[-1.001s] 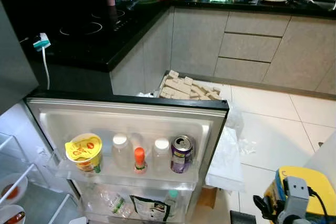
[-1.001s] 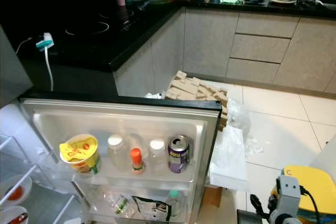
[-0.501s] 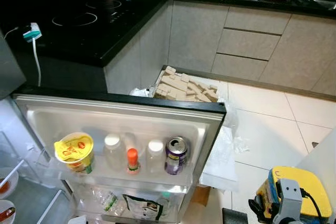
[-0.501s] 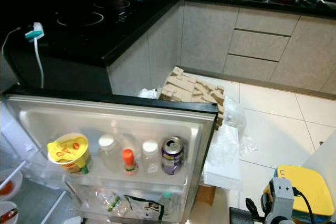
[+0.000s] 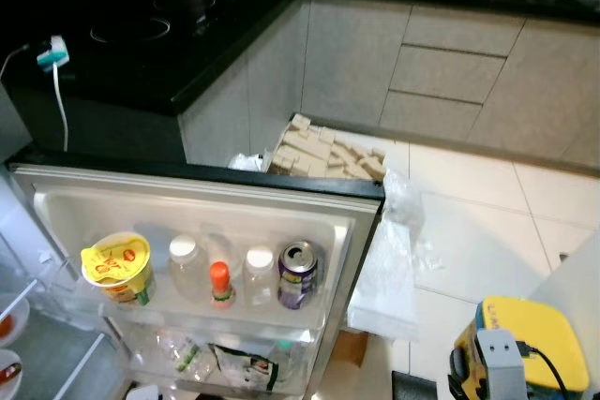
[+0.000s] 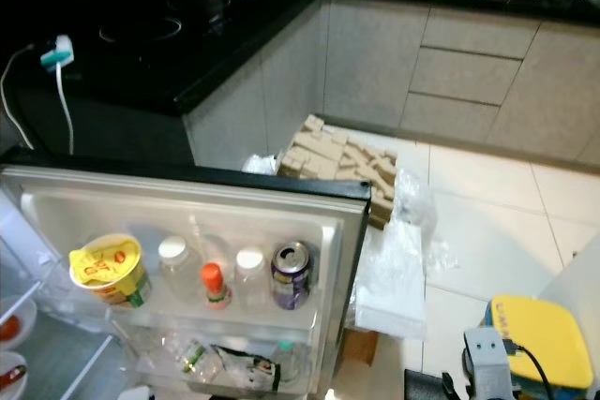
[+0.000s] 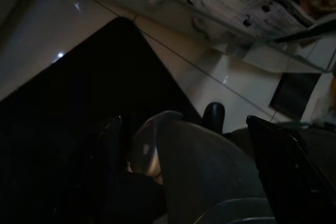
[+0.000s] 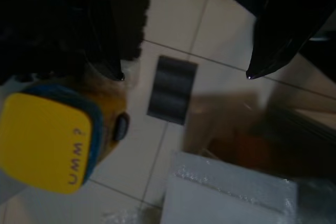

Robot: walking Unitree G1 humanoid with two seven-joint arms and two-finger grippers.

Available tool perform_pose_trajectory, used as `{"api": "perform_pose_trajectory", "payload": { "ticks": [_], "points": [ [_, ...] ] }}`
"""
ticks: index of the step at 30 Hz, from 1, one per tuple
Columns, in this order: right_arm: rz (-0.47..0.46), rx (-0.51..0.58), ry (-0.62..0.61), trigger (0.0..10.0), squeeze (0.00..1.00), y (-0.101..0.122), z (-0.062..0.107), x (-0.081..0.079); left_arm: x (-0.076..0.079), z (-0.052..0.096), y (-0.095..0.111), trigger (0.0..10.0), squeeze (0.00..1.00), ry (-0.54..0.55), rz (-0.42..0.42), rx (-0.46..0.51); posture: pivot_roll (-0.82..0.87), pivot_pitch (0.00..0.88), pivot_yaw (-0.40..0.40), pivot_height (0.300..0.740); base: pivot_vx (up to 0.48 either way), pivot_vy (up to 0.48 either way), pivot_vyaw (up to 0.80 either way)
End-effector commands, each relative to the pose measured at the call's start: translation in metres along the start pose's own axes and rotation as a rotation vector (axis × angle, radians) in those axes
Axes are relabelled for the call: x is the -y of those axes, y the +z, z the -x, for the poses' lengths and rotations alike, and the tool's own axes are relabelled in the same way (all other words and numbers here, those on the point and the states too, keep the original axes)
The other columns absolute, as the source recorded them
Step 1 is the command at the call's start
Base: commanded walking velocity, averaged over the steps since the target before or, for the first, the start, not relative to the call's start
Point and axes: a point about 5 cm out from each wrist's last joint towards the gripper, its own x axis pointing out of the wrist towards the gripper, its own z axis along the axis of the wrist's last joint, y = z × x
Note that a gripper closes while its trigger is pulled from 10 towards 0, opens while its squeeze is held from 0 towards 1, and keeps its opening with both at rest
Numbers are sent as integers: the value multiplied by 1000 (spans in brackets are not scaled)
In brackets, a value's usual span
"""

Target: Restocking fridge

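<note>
Two black fingertips (image 8: 113, 72) of the right gripper (image 8: 184, 74) stand wide apart with nothing between them, hanging low over the pale floor tiles (image 8: 173, 19) next to a yellow, blue-rimmed container (image 8: 44, 142). The left gripper (image 7: 189, 171) hangs idle in the dark near the foot of the fridge door (image 5: 202, 203); whether its fingers are parted I cannot tell.

Beyond the right gripper lie a white foam block (image 5: 384, 278) and crumpled plastic wrap (image 5: 401, 199) on the floor by the door's free edge. On the door's upper shelf, from hinge side to free edge, stand a yellow tub (image 5: 117, 267), a clear bottle (image 5: 185, 269), a small orange-capped bottle (image 5: 220, 285), another clear bottle (image 5: 258, 274) and a purple can (image 5: 296, 274).

The yellow container looks rigid and smooth, probably slippery on its rounded corners; a hold across its flat sides seems safest. Its weight cannot be judged.
</note>
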Motion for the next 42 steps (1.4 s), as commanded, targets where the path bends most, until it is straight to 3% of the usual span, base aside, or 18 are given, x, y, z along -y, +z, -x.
{"api": "perform_pose_trajectory", "payload": {
  "ticks": [1,9,12,24,37,42],
  "points": [
    [-47,-42,31,10000,0,-9,4,3,1,0,-3,10000,0,8,6,-11,-5,0,-48,740,0,-472,0],
    [-77,-77,129,10000,0,-17,6,-3,0,0,-3,10000,0,26,12,-18,-7,0,-47,740,0,0,0],
    [-41,-80,161,10000,0,-17,6,-6,0,0,-5,10000,0,29,14,-25,-7,0,-47,740,0,0,692],
    [-97,-51,210,10000,0,-12,5,-8,0,0,-6,10000,0,40,11,-36,-6,0,-49,740,0,0,781],
    [-126,-35,170,10000,0,-11,7,1,2,-1,-6,10000,0,24,14,-37,-6,0,-49,740,0,0,780],
    [-115,-77,108,10000,0,-17,8,5,2,0,-7,10000,0,26,14,-45,-8,0,-48,740,0,0,0]
  ]
}}
